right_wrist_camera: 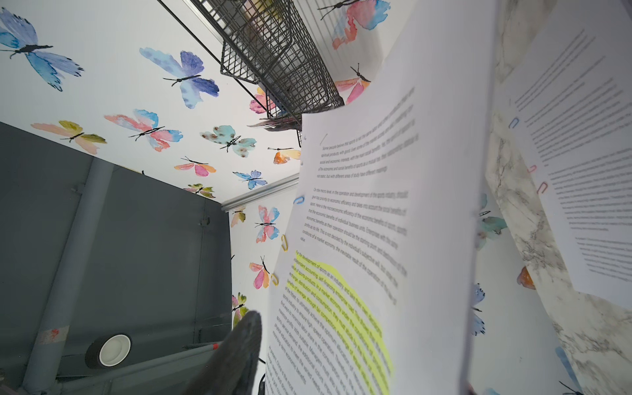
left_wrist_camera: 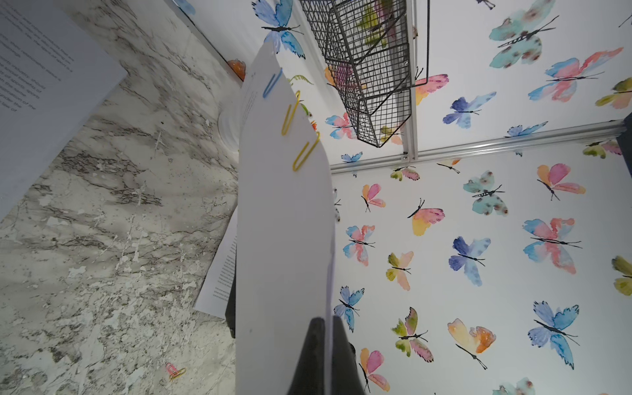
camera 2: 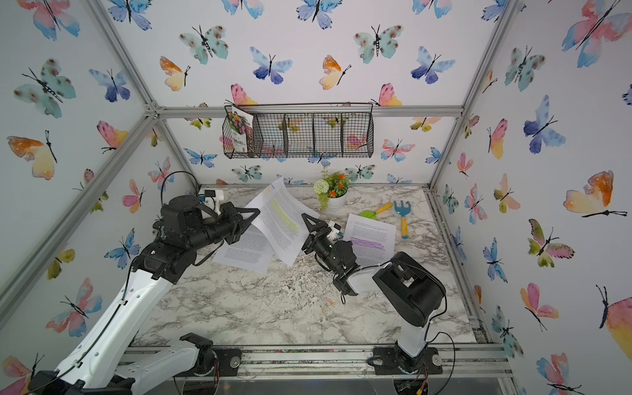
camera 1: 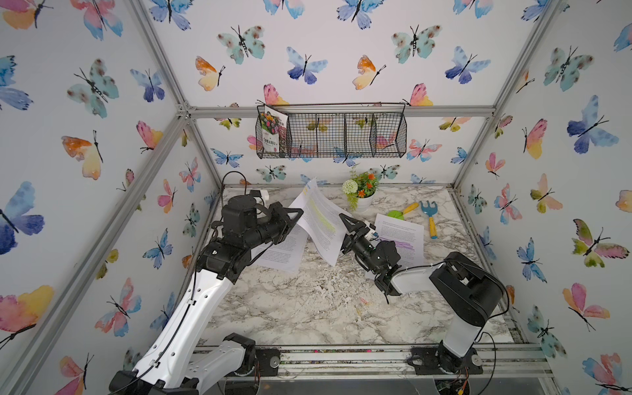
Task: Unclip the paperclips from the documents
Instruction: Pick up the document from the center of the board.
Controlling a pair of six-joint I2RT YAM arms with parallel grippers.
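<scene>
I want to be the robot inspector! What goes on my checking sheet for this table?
Surface: marble-patterned tabletop.
Job's things: yellow-highlighted document held up, one blue paperclip and two yellow paperclips clipped on; purple-highlighted document and plain document lie flat; loose paperclips on the tabletop.
Clutter: flower pot, blue rake, green trowel.
Grippers: left gripper shut on the yellow-highlighted document; right gripper open beside it.
Cables: black cable loops behind the left arm.
Surroundings: butterfly walls; wire basket holding a seed packet.
</scene>
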